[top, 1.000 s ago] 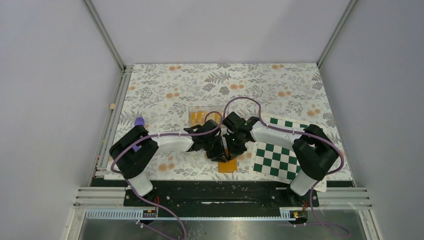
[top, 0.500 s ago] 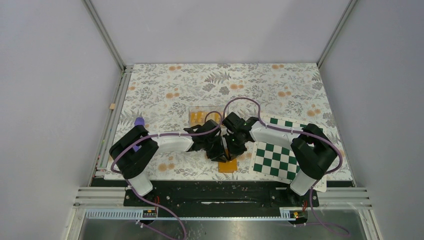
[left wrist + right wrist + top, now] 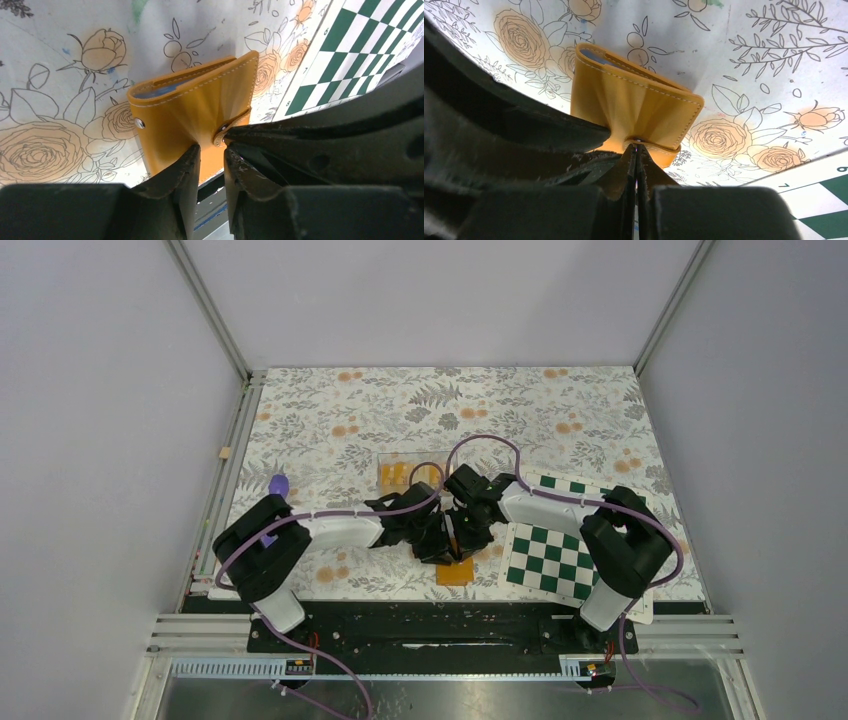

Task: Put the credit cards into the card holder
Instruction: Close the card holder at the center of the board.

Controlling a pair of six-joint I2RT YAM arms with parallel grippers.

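The smooth, stitched orange card holder creased where the left gripper pinched its cover and the right gripper clamped its studded tab; blue pockets mostly hidden.

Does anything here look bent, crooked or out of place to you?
Yes: the cover of the card holder is puckered, with creases fanning out from the clasp tab that the right gripper pinches. The chequered board beside it also lies at a slant.
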